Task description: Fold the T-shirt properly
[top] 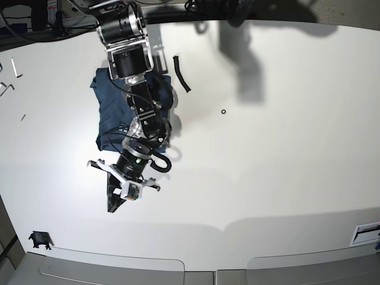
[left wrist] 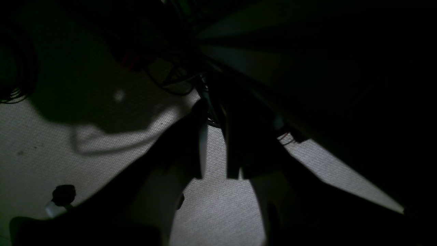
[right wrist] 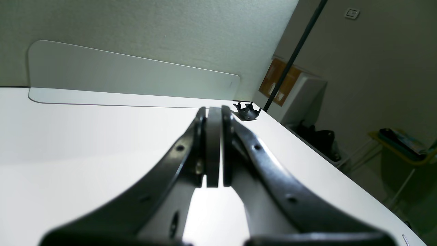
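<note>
The right arm (top: 135,101) is black-cased with looped black cables and white brackets by its glossy, screw-holed jaws.

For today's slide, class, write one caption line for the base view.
Overhead view: dark blue T-shirt lying bunched on the white table, with the right pincer shut, empty and clear of it.

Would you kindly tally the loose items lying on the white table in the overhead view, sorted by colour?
Navy: 1, the T-shirt
Black: 3, the curved strip, the small ring, the clip
Total: more than 4, with the small silvery pieces at the left
</note>
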Controlling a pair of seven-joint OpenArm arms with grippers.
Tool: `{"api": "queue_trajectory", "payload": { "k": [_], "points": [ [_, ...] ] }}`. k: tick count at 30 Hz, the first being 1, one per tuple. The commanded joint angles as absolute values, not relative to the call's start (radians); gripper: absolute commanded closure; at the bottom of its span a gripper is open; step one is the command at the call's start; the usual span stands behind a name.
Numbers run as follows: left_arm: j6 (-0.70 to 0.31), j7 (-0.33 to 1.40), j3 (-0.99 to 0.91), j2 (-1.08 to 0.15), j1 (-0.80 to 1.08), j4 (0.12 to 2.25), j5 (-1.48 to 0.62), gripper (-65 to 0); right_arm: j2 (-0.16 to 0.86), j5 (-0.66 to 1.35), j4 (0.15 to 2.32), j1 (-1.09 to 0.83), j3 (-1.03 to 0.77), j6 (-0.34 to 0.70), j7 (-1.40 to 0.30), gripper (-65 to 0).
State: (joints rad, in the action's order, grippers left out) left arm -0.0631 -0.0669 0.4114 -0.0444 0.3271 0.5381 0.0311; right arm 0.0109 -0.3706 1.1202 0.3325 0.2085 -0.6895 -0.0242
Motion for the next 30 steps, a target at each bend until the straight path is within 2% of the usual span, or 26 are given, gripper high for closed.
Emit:
{"api": "queue_trajectory", "payload": {
  "k": [1,30],
  "points": [
    [-0.073,-0.076,0.413,-0.036,0.338,0.543,0.033,-8.1,0.009,-0.394,1.138,0.363,0.209,-0.698,0.004,0.0],
    [-0.073,-0.076,0.413,-0.036,0.338,0.543,0.033,-8.1,0.009,-0.394,1.138,0.363,0.209,-0.698,0.022,0.0]
  ]
}}
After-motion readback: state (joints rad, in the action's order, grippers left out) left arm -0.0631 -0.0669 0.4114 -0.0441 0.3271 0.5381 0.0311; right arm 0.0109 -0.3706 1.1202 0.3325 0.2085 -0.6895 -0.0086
